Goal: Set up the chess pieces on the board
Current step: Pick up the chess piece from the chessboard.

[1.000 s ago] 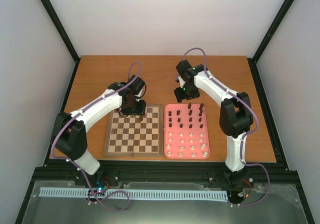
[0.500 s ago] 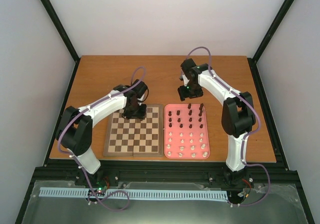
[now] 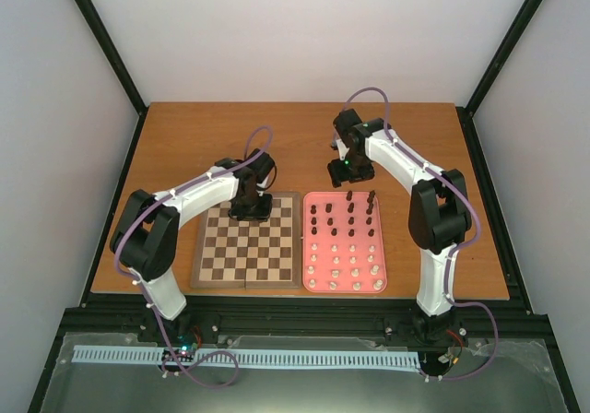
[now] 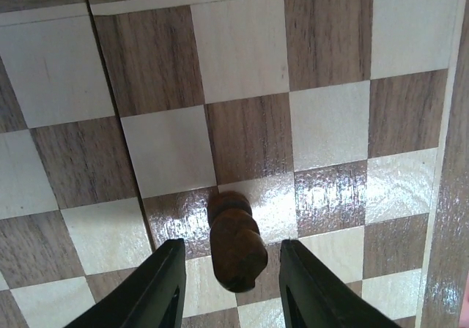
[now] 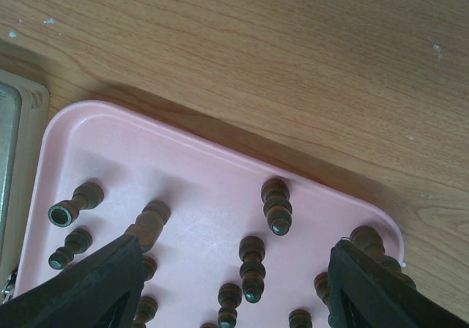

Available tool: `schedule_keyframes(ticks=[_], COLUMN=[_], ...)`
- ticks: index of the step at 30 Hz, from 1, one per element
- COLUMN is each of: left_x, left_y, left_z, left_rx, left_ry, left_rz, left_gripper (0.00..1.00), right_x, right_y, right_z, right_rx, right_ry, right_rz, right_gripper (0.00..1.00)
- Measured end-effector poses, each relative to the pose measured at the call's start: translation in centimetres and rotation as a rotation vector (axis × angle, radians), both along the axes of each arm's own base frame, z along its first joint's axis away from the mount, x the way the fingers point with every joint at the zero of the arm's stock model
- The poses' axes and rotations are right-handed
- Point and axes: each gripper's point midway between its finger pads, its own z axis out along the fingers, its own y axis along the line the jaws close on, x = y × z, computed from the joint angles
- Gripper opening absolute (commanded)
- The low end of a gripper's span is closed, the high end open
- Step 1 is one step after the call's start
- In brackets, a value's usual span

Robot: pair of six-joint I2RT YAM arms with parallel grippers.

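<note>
While the left arm's elbow has shifted slightly inward, the left gripper (image 3: 249, 210) has settled low over the far rows of the board (image 3: 207, 256). Its jaws have narrowed around a dark piece (image 4: 236, 251) standing beside the fold, with slim gaps still on both sides, so nothing is pinched yet. That looks like a re-grip or a nudge, not a finished placement. To the right, the tray (image 3: 307, 247) holds the remaining pieces (image 3: 343, 247), and the right gripper (image 3: 341, 171) hangs spread and empty over its far edge, barely shifted.
</note>
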Motion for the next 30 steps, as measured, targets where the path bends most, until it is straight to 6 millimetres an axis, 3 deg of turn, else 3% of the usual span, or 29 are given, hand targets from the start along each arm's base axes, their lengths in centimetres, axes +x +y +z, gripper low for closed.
schedule_keyframes(ticks=[5, 9, 13, 21, 30], left_x=[0.0, 0.0, 0.1, 0.5, 0.5], left_y=[0.0, 0.0, -0.1, 0.2, 2.5], left_z=[-0.2, -0.8, -0.7, 0.0, 4.3], left_rx=[0.003, 0.012, 0.012, 0.032, 0.051], left_ry=[0.002, 0.015, 0.011, 0.000, -0.093], left_rz=[-0.001, 0.001, -0.001, 0.004, 0.041], left_gripper=[0.25, 0.22, 0.12, 0.13, 0.16], right_x=[0.0, 0.0, 0.0, -0.1, -0.1], right_y=[0.0, 0.0, 0.0, 0.0, 0.3], right_z=[0.0, 0.0, 0.0, -0.1, 0.1], right_rx=[0.002, 0.003, 0.002, 0.004, 0.023], right_ry=[0.000, 0.000, 0.001, 0.002, 0.002], right_rz=[0.001, 0.002, 0.003, 0.004, 0.007], right_gripper=[0.68, 0.68, 0.68, 0.68, 0.68])
